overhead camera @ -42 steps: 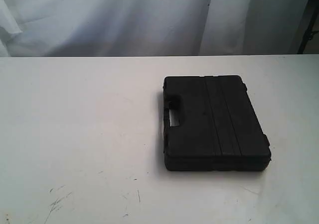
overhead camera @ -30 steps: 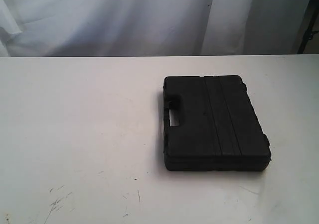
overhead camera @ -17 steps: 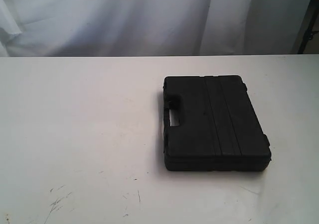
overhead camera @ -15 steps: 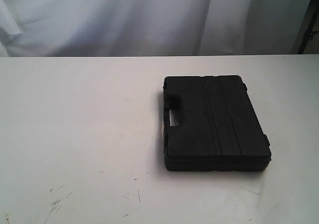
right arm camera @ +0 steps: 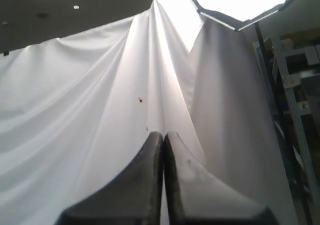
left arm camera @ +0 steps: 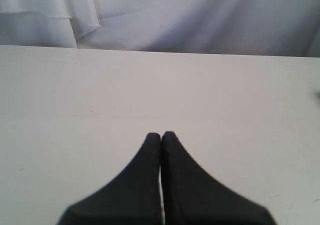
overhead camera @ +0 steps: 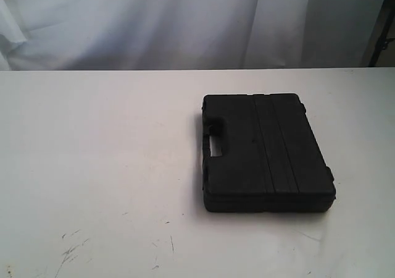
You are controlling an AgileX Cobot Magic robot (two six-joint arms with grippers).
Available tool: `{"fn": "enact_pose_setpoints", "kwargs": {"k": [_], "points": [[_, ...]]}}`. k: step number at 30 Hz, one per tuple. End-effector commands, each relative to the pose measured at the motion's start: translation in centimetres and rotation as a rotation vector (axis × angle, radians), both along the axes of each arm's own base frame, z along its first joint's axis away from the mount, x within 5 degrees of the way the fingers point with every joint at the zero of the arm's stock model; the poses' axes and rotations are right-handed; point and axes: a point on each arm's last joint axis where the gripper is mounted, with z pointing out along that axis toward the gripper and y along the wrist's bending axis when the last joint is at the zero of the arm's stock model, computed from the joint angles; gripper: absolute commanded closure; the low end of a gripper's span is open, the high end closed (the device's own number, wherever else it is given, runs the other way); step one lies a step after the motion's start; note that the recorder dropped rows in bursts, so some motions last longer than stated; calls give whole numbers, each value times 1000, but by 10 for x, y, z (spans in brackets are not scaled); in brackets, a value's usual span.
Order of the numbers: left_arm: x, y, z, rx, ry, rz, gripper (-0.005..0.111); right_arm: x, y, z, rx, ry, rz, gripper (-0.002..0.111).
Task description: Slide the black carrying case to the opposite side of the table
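The black carrying case (overhead camera: pixel 265 151) lies flat on the white table (overhead camera: pixel 99 154), right of the middle in the exterior view, with its handle cut-out facing left. Neither arm shows in that view. In the left wrist view my left gripper (left arm camera: pixel 161 134) is shut, empty, held low over bare tabletop (left arm camera: pixel 100 95); only a dark sliver of the case shows at the right edge of that view. In the right wrist view my right gripper (right arm camera: pixel 163 134) is shut and empty, pointing up at the white curtain (right arm camera: pixel 90 110), with neither table nor case in sight.
A white curtain (overhead camera: pixel 154 25) hangs behind the table's far edge. Dark scuff marks (overhead camera: pixel 71 250) mark the near left of the tabletop. A metal shelf rack (right arm camera: pixel 295 85) stands beside the curtain in the right wrist view.
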Motion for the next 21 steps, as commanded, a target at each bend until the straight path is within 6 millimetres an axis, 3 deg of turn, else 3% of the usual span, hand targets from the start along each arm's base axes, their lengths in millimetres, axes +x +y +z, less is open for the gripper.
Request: {"fn": "enact_pose_setpoints", "kwargs": {"k": [1,5,9,14,17,21], "points": [[0,0,0,4,-15,3,107,30,5,14,-33,221,18,108],[0,0,0,4,-15,3,107,66,13,4,-73,497,45,108],[0,0,0,4,-15,3,107,94,24,-34,-102,904,118,108],[0,0,0,4,-15,3,107,103,31,-72,-139,1307,170,108],[0,0,0,4,-15,3,107,106,31,-79,-173,1376,180,108],[0,0,0,4,-15,3,107,111,35,-77,-116,1328,201,108]]}}
